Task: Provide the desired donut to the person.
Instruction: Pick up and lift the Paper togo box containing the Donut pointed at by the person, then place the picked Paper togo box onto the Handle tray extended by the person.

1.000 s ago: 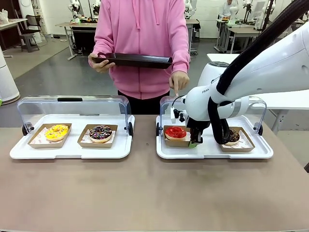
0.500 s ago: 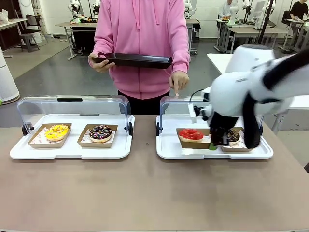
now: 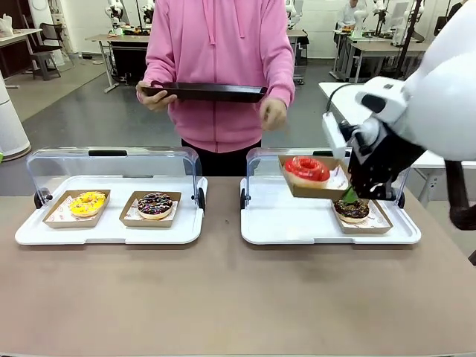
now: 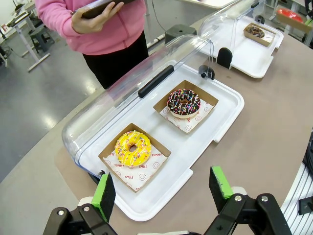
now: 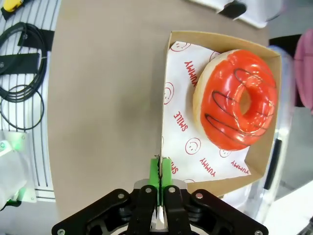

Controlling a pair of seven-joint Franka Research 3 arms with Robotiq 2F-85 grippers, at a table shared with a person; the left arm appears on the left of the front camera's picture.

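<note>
A red-glazed donut [image 3: 307,169] lies in a brown cardboard tray [image 3: 312,187] that hangs in the air above the right white serving tray [image 3: 290,223]. My right gripper [image 3: 349,195] is shut on that cardboard tray's edge [image 5: 162,142]; the donut [image 5: 237,100] lies ahead of the fingers in the right wrist view. The person [image 3: 219,67] in a pink hoodie stands across the table, holding a black tray [image 3: 208,92] in one hand, the other hand [image 3: 273,114] beside it. My left gripper [image 4: 164,188] is open and held high, short of the left serving tray.
A chocolate donut [image 3: 352,210] stays on the right serving tray under the lifted one. The left serving tray [image 3: 104,230] carries a yellow sprinkled donut [image 3: 87,202] and a chocolate sprinkled donut [image 3: 155,204]. Clear lids [image 3: 111,160] stand open behind both trays.
My right gripper has lifted the red donut's cardboard tray off the serving tray and carried it up and to the right. The person's pointing hand has drawn back.
</note>
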